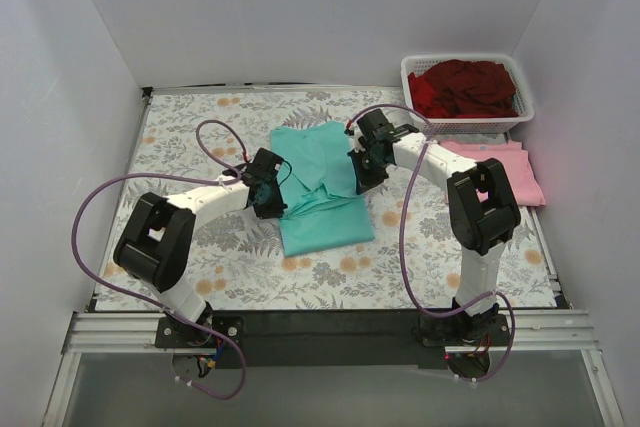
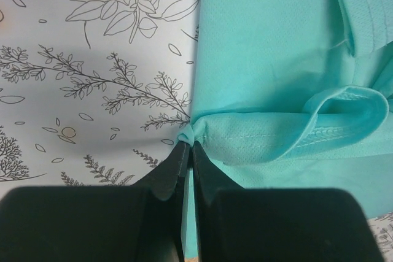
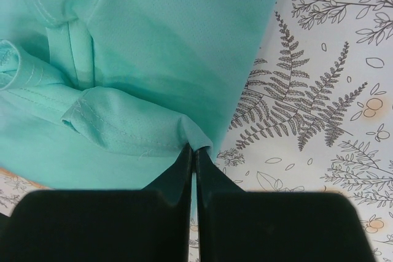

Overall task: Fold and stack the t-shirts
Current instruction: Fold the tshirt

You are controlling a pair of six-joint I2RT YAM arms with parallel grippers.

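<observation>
Teal t-shirt (image 1: 322,187) looks light, limp, grippy cotton; L & R jaws each pinch a side-edge fold, prob. best hold.

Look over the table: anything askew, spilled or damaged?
Nothing spilled or damaged. Only the teal shirt lies rumpled mid-fold, hems bunched across its middle, pinched on either side by the left gripper and right gripper.

Partly folded teal-green t-shirt (image 1: 322,209) at centre of worktop (image 1: 200,137), light pink t-shirt (image 1: 510,162) flat at right, dark red t-shirts (image 1: 465,87) heaped behind it
</observation>
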